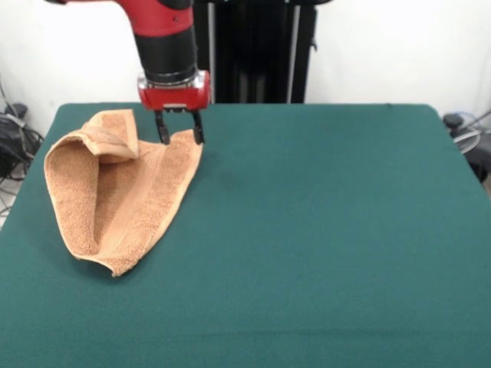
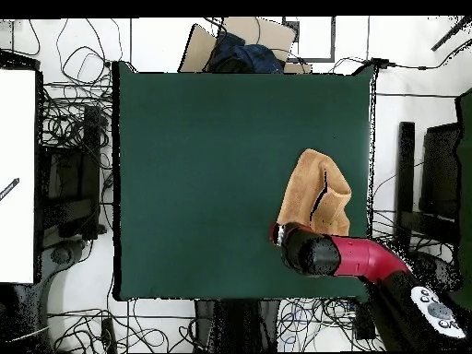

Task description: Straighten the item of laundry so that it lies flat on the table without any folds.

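Towel: orange-tan terry cloth, lying crumpled near the desk's left edge in the front view, closer to the far left corner than to the near one. It is not flat; the left side is rolled over into a thick fold, and the top part is bunched into a raised flap.
Towel's band: a woven stripe runs down the right-hand side of the cloth, from the top corner toward the lower tip.
Towel's lower tip: points toward the near edge of the desk, well short of it.
Towel from overhead: a folded, elongated shape near the right edge of the desk, with a dark crease down its middle.
Tool: two dark fingers pointing down from a red wrist, released, with a clear gap between them. The tips sit at the towel's upper right corner, touching or just above the cloth; which one cannot be told.
Arm: red and black, reaching in over the desk's edge beside the towel in the overhead view.
Desk: dark green top, bare across the middle and right.
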`<action>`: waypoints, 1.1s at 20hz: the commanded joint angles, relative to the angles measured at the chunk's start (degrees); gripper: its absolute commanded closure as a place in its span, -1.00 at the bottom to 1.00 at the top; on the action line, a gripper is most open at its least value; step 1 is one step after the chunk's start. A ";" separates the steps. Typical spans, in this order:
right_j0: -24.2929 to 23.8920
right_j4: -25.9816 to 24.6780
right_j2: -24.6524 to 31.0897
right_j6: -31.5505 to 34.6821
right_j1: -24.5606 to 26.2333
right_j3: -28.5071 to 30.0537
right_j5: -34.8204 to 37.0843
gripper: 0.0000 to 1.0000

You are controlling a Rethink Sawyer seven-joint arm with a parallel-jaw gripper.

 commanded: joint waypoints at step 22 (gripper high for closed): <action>3.29 -4.54 -1.94 2.51 7.30 -7.72 -2.79 -1.00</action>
